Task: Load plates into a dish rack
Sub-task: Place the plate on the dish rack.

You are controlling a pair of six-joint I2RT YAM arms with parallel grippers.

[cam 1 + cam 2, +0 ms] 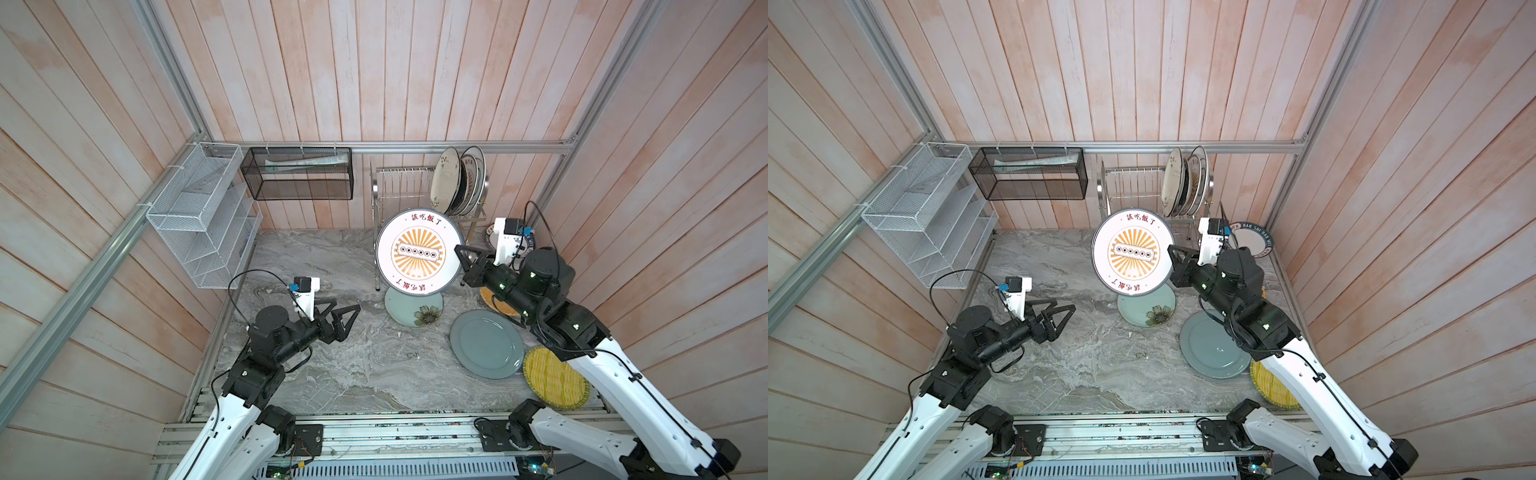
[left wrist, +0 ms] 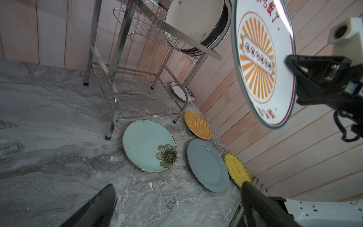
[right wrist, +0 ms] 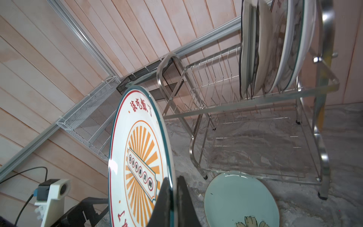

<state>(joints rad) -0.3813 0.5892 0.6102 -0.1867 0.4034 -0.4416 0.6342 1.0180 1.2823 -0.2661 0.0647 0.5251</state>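
Note:
My right gripper [image 1: 459,251] [image 3: 173,179] is shut on the rim of a white plate with an orange sunburst [image 1: 419,252] [image 1: 1132,251] [image 2: 263,64] [image 3: 137,157]. It holds the plate on edge in the air in front of the steel dish rack [image 1: 399,183] [image 3: 225,104]. Several plates [image 1: 446,178] [image 3: 275,49] stand in the upper tier's right end. On the counter lie a pale green flower plate [image 1: 409,309] [image 2: 145,143], a grey-blue plate [image 1: 486,345] and yellow [image 1: 552,378] and orange [image 2: 197,124] woven plates. My left gripper [image 1: 347,306] [image 2: 177,184] is open and empty, low at the left.
A white mesh organiser [image 1: 203,220] and a black mesh basket [image 1: 299,174] hang on the back-left walls. A white plate with a dark lettered rim [image 1: 1250,239] lies to the right of the rack. Wooden walls close three sides; a metal rail [image 1: 374,432] runs along the front.

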